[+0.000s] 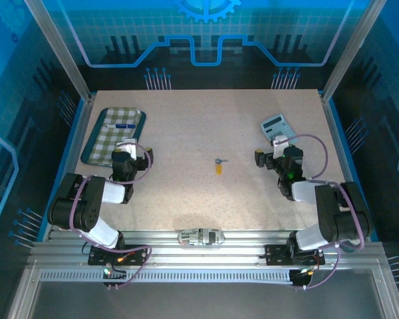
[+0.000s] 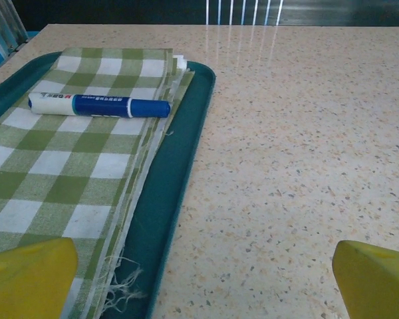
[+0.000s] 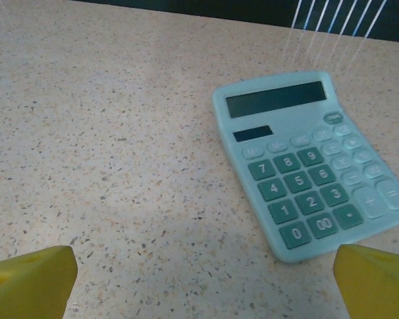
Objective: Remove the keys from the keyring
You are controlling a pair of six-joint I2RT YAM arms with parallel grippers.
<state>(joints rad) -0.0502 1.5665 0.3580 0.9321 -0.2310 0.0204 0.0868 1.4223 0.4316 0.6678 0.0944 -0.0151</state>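
Silver-grey key [image 1: 217, 160], yellow-orange keyring [image 1: 219, 169] tiny, ring detail indistinct; left pincer [image 2: 203, 276], right pincer [image 3: 203, 279] wide open.

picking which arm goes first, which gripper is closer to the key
The right gripper, the one by the pale blue calculator, is closer to the silver key. The left gripper sits farther off, at the teal tray.

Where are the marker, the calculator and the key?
marker [image 2: 100, 105], left wrist view, middle of its barrel.
calculator [image 3: 299, 179], right wrist view, on its number buttons.
key [image 1: 219, 160], top view, its grey head.
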